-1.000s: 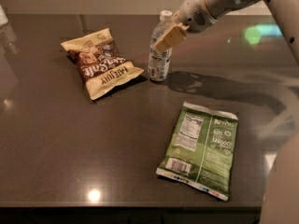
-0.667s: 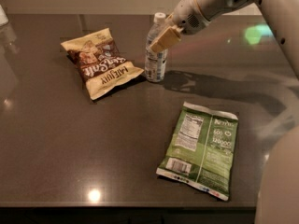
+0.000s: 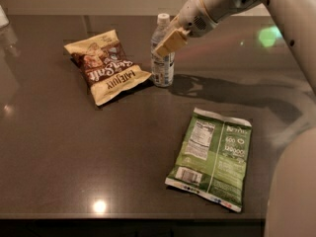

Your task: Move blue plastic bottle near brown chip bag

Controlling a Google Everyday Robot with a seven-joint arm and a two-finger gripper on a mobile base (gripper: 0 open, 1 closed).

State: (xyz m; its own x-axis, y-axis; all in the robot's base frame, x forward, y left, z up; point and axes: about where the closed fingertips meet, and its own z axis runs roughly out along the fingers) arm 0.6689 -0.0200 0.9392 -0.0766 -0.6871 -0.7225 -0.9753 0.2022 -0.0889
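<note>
Starting at near edge: green bag (image 3: 210, 157) is lying flat on dark table (image 3: 74, 157), label side up, well apart from the rest.

Moving mid-table: brown chip bag (image 3: 106, 65) is lying flat and crinkled, one corner pointing toward the bottle (image 3: 162, 72).

Bottle is standing upright on the table just beside that corner. Can't tell if the two are touching. Looks like it's already sitting near the bag, so prob. only back-off is remaining.

Gripper (image 3: 169, 43) is sitting against bottle's upper half, between cap and label, w/ arm (image 3: 217, 4) reaching in from upper right. Can't tell whether it is clamping the bottle or just resting alongside, since the far side is hidden by the bottle.

Handling, judging by looks:
- Thin clear plastic, so prob. light and giving way under a hard squeeze.
- Smooth wall, so likely slipping under a weak one.
- Tall + narrow base, so tipping easily if nudged sideways. Fill level not readable.
- Best hold approx. where gripper is now: upper body below the cap, where plastic is stiffer. Keep it vertical.
- Any pull-away is needing to go straight back, not dragging across the bottle.
</note>
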